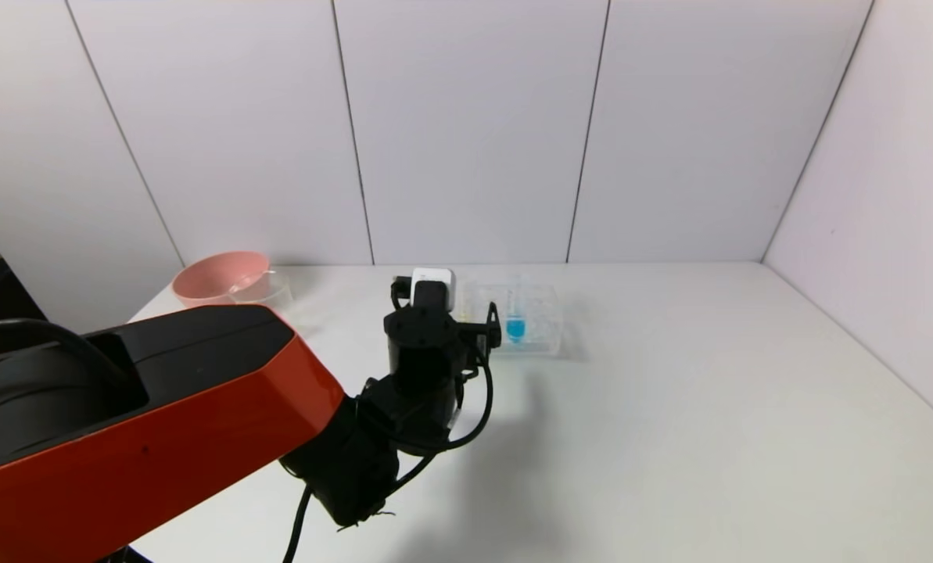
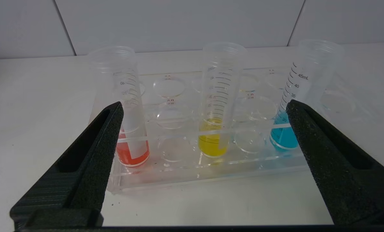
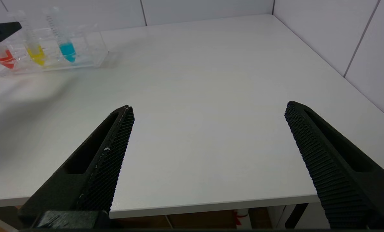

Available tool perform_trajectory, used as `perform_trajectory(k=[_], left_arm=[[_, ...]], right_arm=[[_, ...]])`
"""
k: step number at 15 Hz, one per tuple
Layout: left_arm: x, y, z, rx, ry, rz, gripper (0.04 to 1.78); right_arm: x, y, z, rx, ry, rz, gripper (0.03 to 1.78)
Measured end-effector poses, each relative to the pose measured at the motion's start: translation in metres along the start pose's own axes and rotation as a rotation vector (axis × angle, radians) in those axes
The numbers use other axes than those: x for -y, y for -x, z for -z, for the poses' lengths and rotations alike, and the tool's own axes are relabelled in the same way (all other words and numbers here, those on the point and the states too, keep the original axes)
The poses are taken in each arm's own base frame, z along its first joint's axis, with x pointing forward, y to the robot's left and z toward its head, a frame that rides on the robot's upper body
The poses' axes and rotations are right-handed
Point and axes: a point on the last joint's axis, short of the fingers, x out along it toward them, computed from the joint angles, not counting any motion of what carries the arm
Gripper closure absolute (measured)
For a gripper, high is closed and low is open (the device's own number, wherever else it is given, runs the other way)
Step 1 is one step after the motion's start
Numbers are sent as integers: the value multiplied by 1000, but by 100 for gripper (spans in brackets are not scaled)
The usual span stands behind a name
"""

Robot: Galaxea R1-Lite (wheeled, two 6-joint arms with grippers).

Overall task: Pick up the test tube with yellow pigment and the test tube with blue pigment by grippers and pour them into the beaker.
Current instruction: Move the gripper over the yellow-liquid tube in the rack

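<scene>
Three tubes stand upright in a clear many-holed rack (image 2: 211,167) on the white desk (image 1: 669,438). The test tube with yellow pigment (image 2: 216,122) sits in the middle of the rack's near row, with the red-liquid tube (image 2: 129,129) on one side and the test tube with blue pigment (image 2: 291,116) on the other; an empty hole lies between each pair. The tubes are apart from one another, and each holds its colour only in the lower part.

The left claw (image 2: 204,109) is just in front of the rack, spread as wide as it goes and holding nothing. Its fingers (image 2: 98,151) frame the yellow tube between them: one overlaps the red tube in the wrist view, the other overlaps the blue tube, so those two neighbours crowd the path on either side. Whether the fingers touch them cannot be told.

In the head view the left arm covers the rack's left part, leaving only the blue tube plainly seen. Well off to the left, near the back wall, stands a pink bowl (image 1: 217,275), and just beside it, on its right, the beaker (image 1: 267,286), clear and hard to make out.

The right claw (image 3: 208,112) hangs above the near edge of the desk, far from the rack, fingers spread wide and empty.
</scene>
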Motion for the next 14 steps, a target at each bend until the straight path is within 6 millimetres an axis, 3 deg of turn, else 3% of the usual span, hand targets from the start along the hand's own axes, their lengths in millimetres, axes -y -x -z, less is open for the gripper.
perform_trajectory(k=[5, 14], left_arm=[[1, -25, 1, 7, 1, -20, 6], [-6, -49, 10, -6, -8, -46, 7]], right_arm=[[0, 0, 0, 0, 0, 0, 10], [0, 0, 0, 0, 0, 0, 10]])
